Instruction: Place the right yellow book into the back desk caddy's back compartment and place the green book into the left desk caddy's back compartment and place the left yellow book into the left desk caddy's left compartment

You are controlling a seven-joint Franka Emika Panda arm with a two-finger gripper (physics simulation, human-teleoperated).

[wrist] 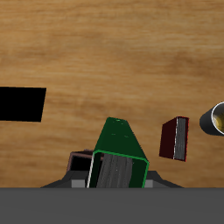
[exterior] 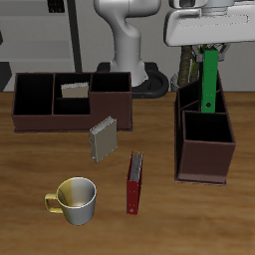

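Observation:
My gripper (exterior: 209,52) is shut on the green book (exterior: 210,80) and holds it upright over the left desk caddy (exterior: 204,159). The book's lower end reaches down at the caddy's back compartment. In the wrist view the green book (wrist: 118,144) runs out from between my gripper's (wrist: 112,172) fingers. One yellow book (exterior: 74,90) lies in the back desk caddy (exterior: 40,120). The other yellow book (exterior: 102,139) stands on the table in front of that caddy.
A red book (exterior: 133,181) stands on edge near the table's front, also in the wrist view (wrist: 174,138). A yellow mug (exterior: 75,199) sits beside it, its rim showing in the wrist view (wrist: 216,120). A dark caddy compartment (wrist: 22,103) shows there too.

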